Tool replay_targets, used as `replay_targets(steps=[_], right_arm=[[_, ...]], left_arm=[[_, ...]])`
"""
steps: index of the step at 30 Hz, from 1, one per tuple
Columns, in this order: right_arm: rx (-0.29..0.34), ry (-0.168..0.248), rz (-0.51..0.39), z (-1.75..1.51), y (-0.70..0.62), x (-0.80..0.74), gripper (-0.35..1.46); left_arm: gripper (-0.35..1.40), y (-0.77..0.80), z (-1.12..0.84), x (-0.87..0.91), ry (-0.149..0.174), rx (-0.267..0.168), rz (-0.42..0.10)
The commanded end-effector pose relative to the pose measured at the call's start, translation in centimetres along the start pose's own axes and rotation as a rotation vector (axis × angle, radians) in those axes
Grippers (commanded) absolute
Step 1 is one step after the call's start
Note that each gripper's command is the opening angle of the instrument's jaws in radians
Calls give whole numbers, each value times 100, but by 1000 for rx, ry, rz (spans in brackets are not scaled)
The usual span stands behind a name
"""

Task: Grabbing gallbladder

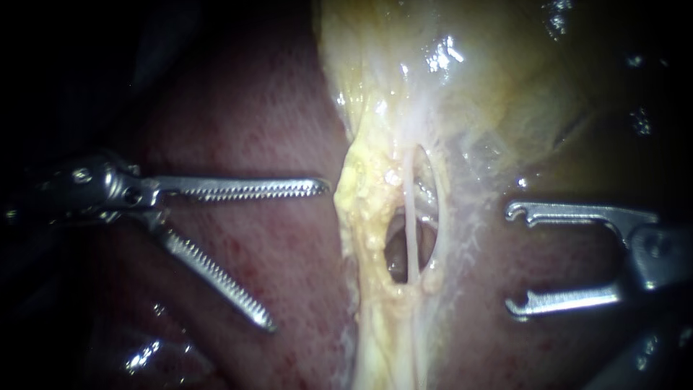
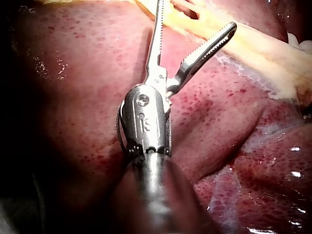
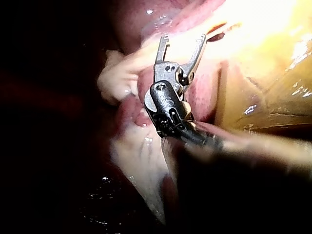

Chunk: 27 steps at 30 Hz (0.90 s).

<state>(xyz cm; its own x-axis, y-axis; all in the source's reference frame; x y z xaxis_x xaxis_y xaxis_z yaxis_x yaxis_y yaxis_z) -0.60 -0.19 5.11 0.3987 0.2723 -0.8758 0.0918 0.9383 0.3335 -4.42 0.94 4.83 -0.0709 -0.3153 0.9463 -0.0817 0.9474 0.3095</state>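
Left instrument (image 1: 298,256) comes in over the liver (image 1: 253,108) with its two long toothed jaws spread wide and nothing between them; one jaw lies level with its tip just beside the band of yellowish tissue (image 1: 364,195), while the other angles down toward the liver surface. Whether that upper tip touches the band cannot be told. The right instrument (image 1: 512,260) sits on the other side of the band, its two slim hooked jaws also parted with a clear gap, gripping nothing and standing apart from the tissue. The gallbladder (image 1: 505,72) is the glossy yellow-green mass at the upper right of the endoscope view, above the right instrument, and neither instrument holds it. From it the yellowish band narrows and runs down between the two instruments. Within the band is an oval opening (image 1: 395,253), and a thin pale tube (image 1: 410,217) crosses it lengthwise. In the left wrist view the left instrument (image 2: 195,14) shows the same wide spread above the speckled red liver (image 2: 73,97), its jaw tips reaching toward the yellow band (image 2: 263,48). In the right wrist view the right instrument (image 3: 183,38) has its jaws parted, pointing at brightly lit tissue.
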Motion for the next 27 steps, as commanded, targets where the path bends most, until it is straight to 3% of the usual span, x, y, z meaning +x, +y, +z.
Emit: replay_targets(steps=[1, 4, 7, 10, 14, 17, 19, 27], right_arm=[[0, 0, 0, 0, 0, 0, 57], [0, 0, 0, 0, 0, 0, 57], [0, 0, 0, 0, 0, 0, 57], [0, 0, 0, 0, 0, 0, 57], [0, 0, 0, 0, 0, 0, 57], [0, 0, 0, 0, 0, 0, 57], [0, 0, 0, 0, 0, 0, 57], [1, 0, 0, 0, -1, 0, 57]], left_arm=[[138, 0, 0, -1, 0, 1, -1], [138, 1, 1, -3, 0, 1, 5], [135, 1, 1, -5, 1, -19, -31], [128, 2, 1, -7, 4, -53, -84], [116, 3, 2, -7, 6, -129, -182], [113, 6, 6, -5, 6, -168, -221], [108, 8, 8, -3, 1, -187, -249], [83, 8, 15, 4, 31, -251, -403]])
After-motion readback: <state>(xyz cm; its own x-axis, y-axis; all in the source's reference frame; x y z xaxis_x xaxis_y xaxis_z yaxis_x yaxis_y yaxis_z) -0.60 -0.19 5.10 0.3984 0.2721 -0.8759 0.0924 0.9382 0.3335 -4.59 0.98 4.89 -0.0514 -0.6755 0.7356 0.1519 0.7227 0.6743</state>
